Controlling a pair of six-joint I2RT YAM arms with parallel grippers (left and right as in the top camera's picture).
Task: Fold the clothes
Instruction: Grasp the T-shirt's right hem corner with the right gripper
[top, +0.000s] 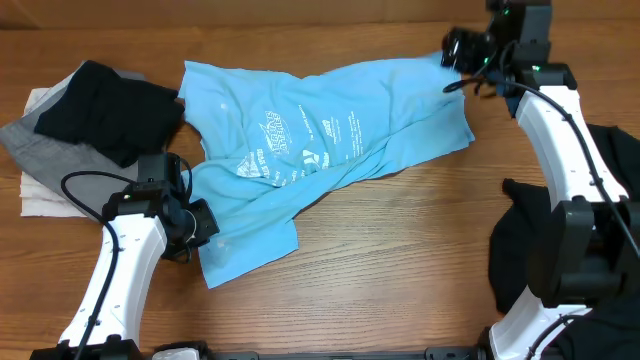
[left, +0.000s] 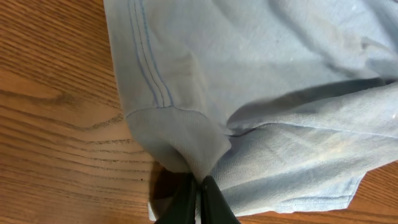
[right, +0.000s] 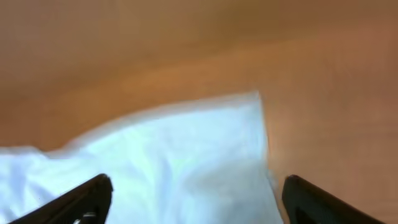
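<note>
A light blue T-shirt (top: 330, 130) lies crumpled across the middle of the table, its white print facing up. My left gripper (top: 197, 224) is at the shirt's near-left edge, shut on a pinch of its fabric (left: 186, 149). In the left wrist view the two dark fingers (left: 214, 202) meet on the cloth. My right gripper (top: 458, 50) is at the shirt's far-right corner, open. Its fingertips (right: 93, 194) stand wide apart with the shirt's corner (right: 186, 149) lying between them, untouched. A black garment (top: 110, 110) lies at the far left.
The black garment rests on a grey cloth (top: 40, 150) and a white one (top: 45, 195) near the table's left edge. Another dark garment (top: 525, 235) lies at the right, beside the right arm's base. Bare wood (top: 400, 260) shows along the front.
</note>
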